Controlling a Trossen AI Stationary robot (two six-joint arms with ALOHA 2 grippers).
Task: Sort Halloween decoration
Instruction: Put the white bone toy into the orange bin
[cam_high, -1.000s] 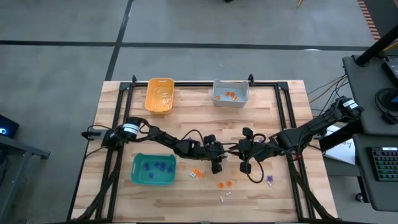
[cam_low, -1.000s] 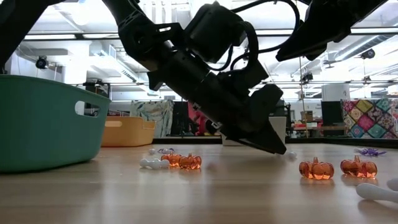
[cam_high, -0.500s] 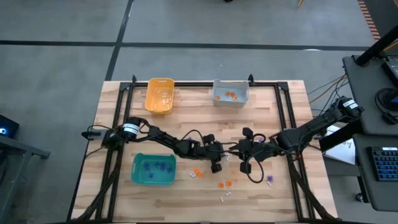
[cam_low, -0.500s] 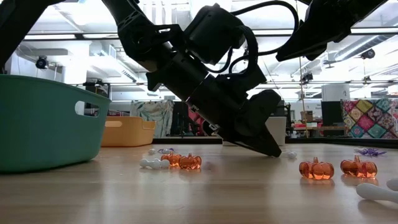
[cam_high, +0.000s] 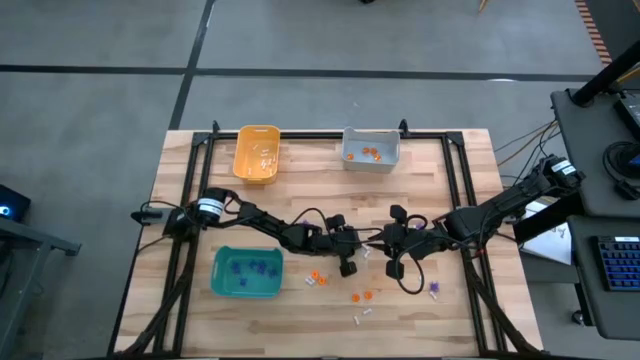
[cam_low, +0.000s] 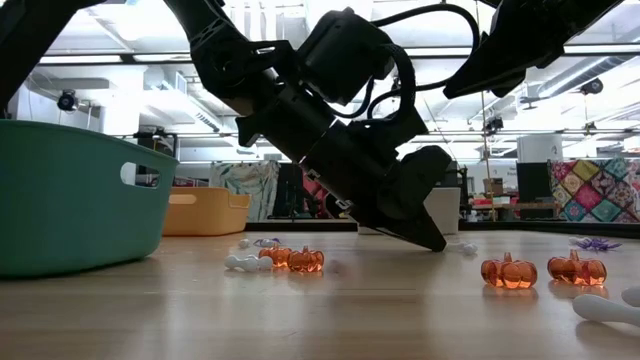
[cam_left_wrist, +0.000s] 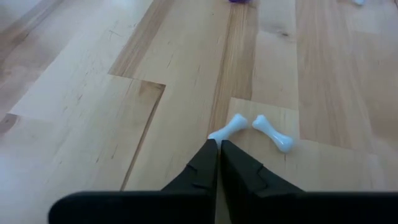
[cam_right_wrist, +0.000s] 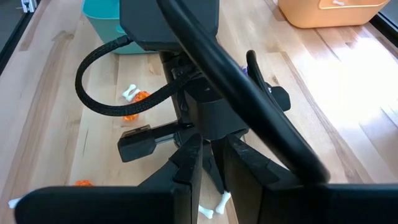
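Two small white bones (cam_left_wrist: 272, 134) lie side by side on the wooden table near its middle. My left gripper (cam_left_wrist: 219, 144) is shut, its tips low on the table at the near end of one bone (cam_left_wrist: 227, 126); the low view shows the left gripper (cam_low: 438, 244) beside that bone (cam_low: 462, 248). My right gripper (cam_right_wrist: 212, 152) hovers above and just right of it, fingers a little apart with nothing between them. Orange pumpkins (cam_low: 508, 271), a purple spiky trinket (cam_high: 434, 290) and more white bones (cam_high: 362, 316) lie loose on the near half. My left gripper's shut fingertips (cam_left_wrist: 212, 149) meet the near end of a white bone (cam_left_wrist: 216, 134). Whether that end is caught between them, I cannot tell. The fingers slant down from the table's left. The bone lies flat on the table.
A teal bin (cam_high: 246, 272) with purple pieces stands at the near left. An orange-yellow bin (cam_high: 256, 153) and a grey bin (cam_high: 371, 148) stand at the far edge. A black cable loop (cam_high: 402, 275) hangs under my right arm. A dark frame (cam_high: 455, 190) runs along the table's sides.
My left gripper has shut its fingers beside the two white bones, staying where it was, low on the table.
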